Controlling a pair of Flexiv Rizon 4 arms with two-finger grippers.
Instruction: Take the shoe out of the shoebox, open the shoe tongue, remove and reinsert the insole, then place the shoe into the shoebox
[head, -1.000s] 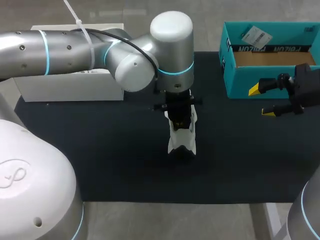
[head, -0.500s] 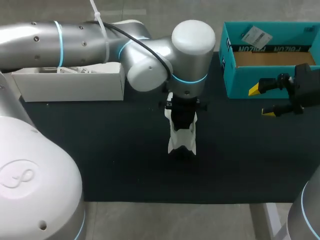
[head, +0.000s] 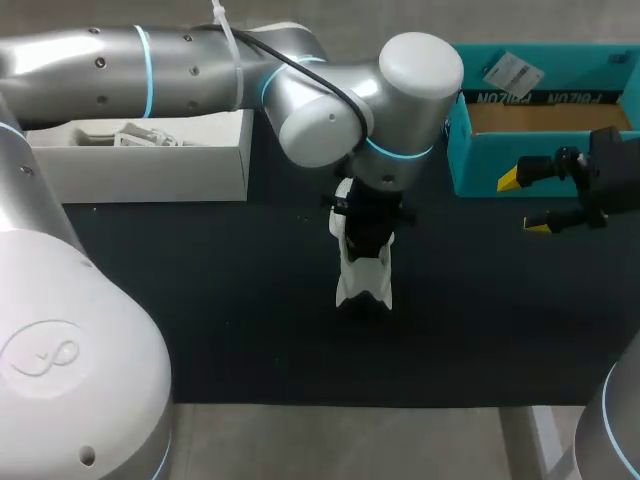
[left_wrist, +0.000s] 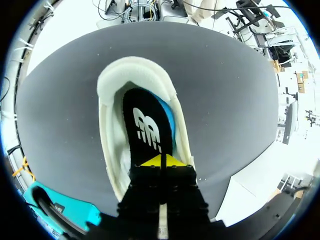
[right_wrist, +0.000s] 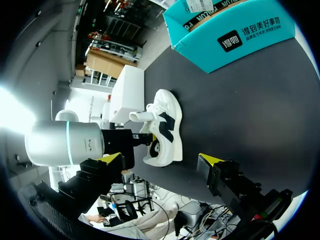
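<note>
A black mat covers the table (head: 200, 330). The left arm (head: 180, 70), smooth silver with a white rounded joint, is stretched across from the left side to the middle. At the far right an open shoebox (head: 520, 165) of teal cardboard is seen, cut off by the view's edge. A white box (head: 150, 170) is set at the far left, partly covered by the arm.

The shoe (head: 362, 280) is found on the mat near the middle, outside the shoebox and well apart from it. Its long axis is laid from the far edge to the near edge, the padded heel collar turned to the near edge; the toe is hidden under the wrist. The upper is white and smooth, with a dark side mark.

A black insole (left_wrist: 147, 125) is seen inside. The left gripper (left_wrist: 161, 161) is pressed closed at the insole's toe-side end; whether the insole is pinched cannot be made out. The right gripper (right_wrist: 161, 162) is held wide apart, nothing between its fingers, beside the shoebox.
</note>
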